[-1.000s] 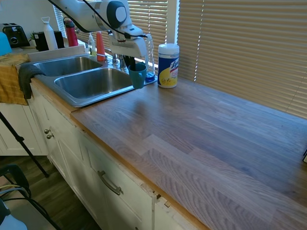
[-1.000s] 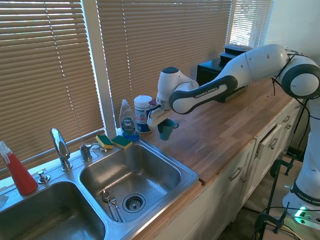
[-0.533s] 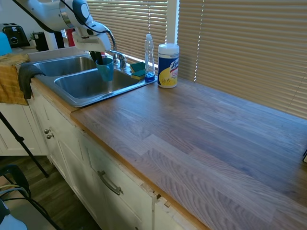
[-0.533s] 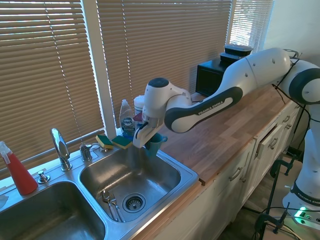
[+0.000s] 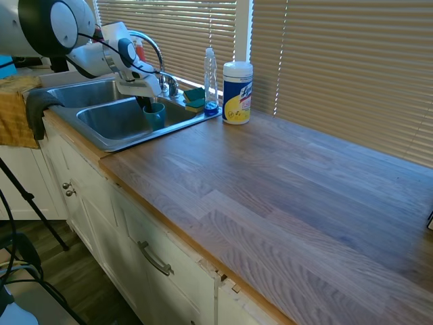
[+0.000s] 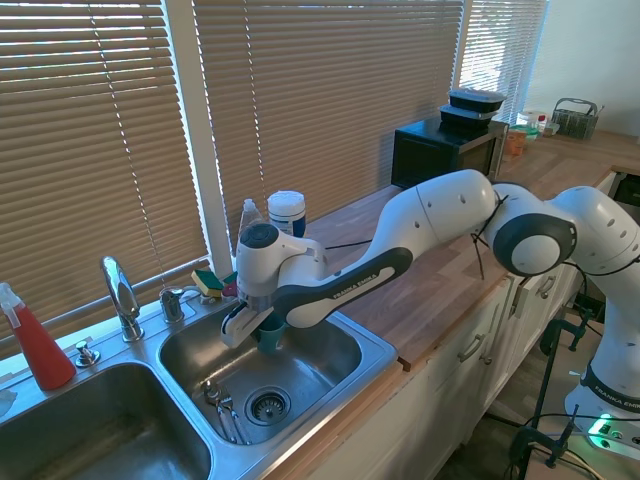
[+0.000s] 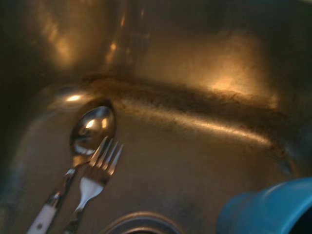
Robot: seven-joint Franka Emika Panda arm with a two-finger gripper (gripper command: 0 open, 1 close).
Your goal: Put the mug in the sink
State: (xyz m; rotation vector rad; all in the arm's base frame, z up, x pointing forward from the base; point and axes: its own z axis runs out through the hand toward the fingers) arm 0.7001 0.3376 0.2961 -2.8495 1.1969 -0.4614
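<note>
The teal-blue mug (image 5: 154,115) hangs upright inside one basin of the steel sink (image 5: 111,141), below rim level. My gripper (image 5: 147,103) comes down from above and is shut on the mug's rim. From the other side the mug (image 6: 270,334) sits under the gripper (image 6: 262,322), over the basin nearest the wooden counter, and the sink (image 6: 378,352) rim frames it. Whether the mug touches the basin floor I cannot tell. The wrist view shows the mug (image 7: 273,209) at its lower right corner, above the steel floor.
A spoon and fork (image 6: 222,405) lie by the drain of the same basin, and the spoon and fork (image 7: 92,165) show close below the wrist. The faucet (image 6: 120,290), sponges (image 5: 195,98), soap bottle (image 5: 211,78) and wipes canister (image 5: 237,93) line the back edge.
The arm carried the mug from beside the wipes canister out over the basin, then lowered it into the basin. The gripper stayed shut on it throughout.
</note>
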